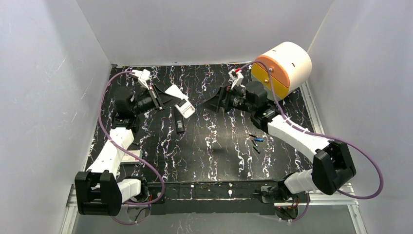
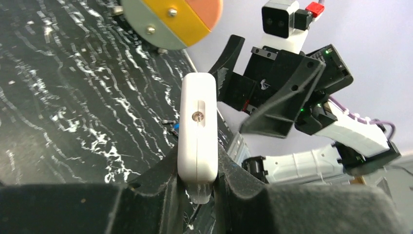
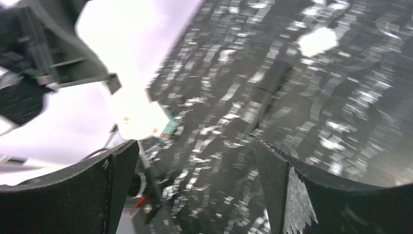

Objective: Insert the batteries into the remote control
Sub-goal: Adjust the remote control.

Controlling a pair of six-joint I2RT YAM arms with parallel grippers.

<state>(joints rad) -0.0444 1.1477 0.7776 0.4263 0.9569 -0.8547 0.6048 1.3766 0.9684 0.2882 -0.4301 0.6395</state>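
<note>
Left gripper [image 1: 164,97] of mine is pinching the white remote control [image 1: 179,103] [image 2: 197,131] around its middle. Its fingers [image 2: 160,180] are pressing in on it from either side and holding it up off the table [image 1: 204,161], with both ends sticking out. A slot with a small screw is showing on the face turned to my left wrist camera.

To the right of the remote control, my right gripper [image 1: 214,103] [image 2: 248,92] is hanging with its jaws spread wide, gripping nothing and pointing toward it. That wrist's view is blurring badly, with the remote control [image 3: 131,97] appearing only as a bright white smear.

The batteries [image 1: 255,142] are lying loose on the table, well to the right of the remote control and nearer my bases, beside my right forearm. A blue one and a green one are showing among them. A short black bar [image 1: 179,122] is lying flat just on the near side of the remote control.

Farther right of the remote control, in the back corner, an orange-and-cream drum [image 1: 287,66] [image 2: 170,19] is sitting on its side. The table is showing black with white marbled veins, and plain white walls [image 1: 44,73] are closing it in on three sides.
</note>
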